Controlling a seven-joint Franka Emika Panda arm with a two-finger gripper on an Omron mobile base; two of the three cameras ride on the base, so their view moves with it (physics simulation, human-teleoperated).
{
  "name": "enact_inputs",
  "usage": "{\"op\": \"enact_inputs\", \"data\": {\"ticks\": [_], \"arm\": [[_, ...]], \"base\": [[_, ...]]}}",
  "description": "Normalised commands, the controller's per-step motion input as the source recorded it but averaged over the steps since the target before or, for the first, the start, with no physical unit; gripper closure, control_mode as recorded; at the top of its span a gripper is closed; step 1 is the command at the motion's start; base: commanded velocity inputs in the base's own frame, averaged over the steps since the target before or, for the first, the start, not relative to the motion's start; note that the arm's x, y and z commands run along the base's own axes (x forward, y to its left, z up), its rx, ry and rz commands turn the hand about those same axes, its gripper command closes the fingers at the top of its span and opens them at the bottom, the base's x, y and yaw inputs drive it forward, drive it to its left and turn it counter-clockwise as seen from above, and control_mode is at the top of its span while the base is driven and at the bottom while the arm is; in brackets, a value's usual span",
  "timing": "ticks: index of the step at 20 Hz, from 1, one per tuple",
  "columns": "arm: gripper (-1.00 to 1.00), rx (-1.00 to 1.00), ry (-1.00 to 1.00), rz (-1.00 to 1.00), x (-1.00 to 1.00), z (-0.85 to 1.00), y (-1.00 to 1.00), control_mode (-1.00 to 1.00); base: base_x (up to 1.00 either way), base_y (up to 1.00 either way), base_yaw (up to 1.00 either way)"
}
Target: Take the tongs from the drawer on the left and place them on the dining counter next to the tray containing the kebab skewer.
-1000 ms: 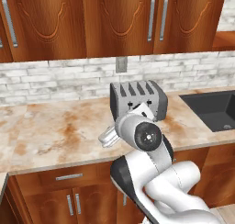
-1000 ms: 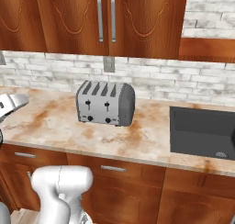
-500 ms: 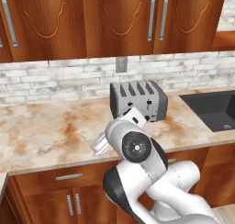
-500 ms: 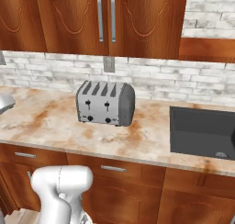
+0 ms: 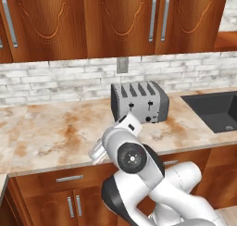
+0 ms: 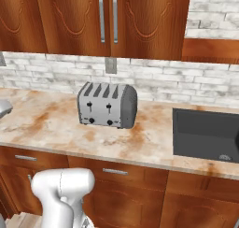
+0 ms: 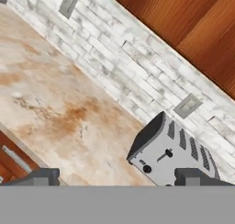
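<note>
Jaws spread wide and empty; we see our gripper facing the toaster on the counter. No legible writing anywhere.

Brushed grey metal toaster on a marbled stone counter; rough whitewashed brick wall; glossy reddish wood cabinets, silver metal handles
</note>
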Motion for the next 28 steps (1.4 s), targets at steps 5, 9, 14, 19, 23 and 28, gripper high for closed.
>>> {"op": "enact_inputs", "data": {"ticks": [5,9,14,19,23,28], "arm": [[-1.0,-0.32,0.16,0.0,0.0,0.0,0.15,-1.0],[-1.0,-0.28,0.0,0.0,-0.02,0.0,0.08,-1.0],[-1.0,-0.21,-0.02,0.01,0.0,0.0,0.06,-1.0],[-1.0,-0.18,0.0,0.07,0.0,-0.03,0.03,-1.0],[-1.0,-0.11,0.0,0.1,0.0,-0.3,0.01,-1.0],[-1.0,-0.04,0.0,0.14,0.05,-0.63,0.01,-1.0]], "base": [[0.0,0.0,0.0],[0.0,0.0,0.0],[0.0,0.0,0.0],[0.0,0.0,0.0],[0.0,0.0,0.0],[0.0,0.0,0.0]]}}
